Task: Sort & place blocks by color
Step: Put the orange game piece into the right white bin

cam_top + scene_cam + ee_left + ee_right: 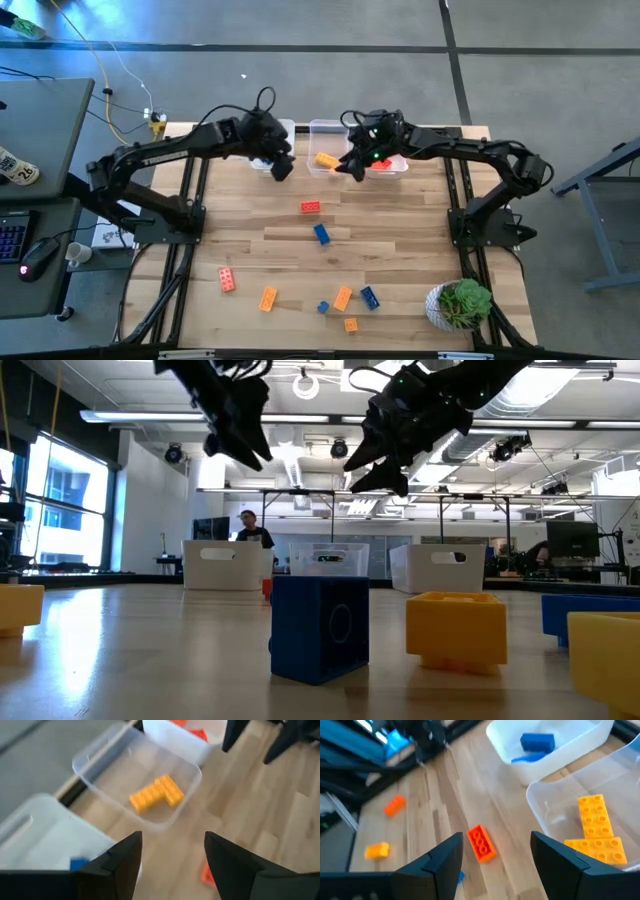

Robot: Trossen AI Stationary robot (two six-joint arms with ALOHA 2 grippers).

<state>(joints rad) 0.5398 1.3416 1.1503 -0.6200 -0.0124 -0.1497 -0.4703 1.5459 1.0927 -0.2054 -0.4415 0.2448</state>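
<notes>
Hovering above the far edge of the bench [400,250], the left hand [281,166] has its fingers apart and holds nothing. Directly below and just ahead of it sits the left bin [35,835], containing a blue block [537,742]. The middle bin [150,780], beside it, holds joined orange-yellow blocks [156,793].

The right hand [352,165] hangs near the middle bin, fingers apart, holding nothing. Red blocks [385,165] lie in the right bin [400,170], just beyond this hand.

Loose blocks lie on the bench on the near side of both hands. A red block [311,207] is closest, with a blue block [321,234] just past it. Well apart from the hands, toward the near edge, lie another red block [228,280], three orange-yellow blocks [267,298] and two blue ones [370,297]. A potted plant [458,303] stands at the bench's near right corner.
</notes>
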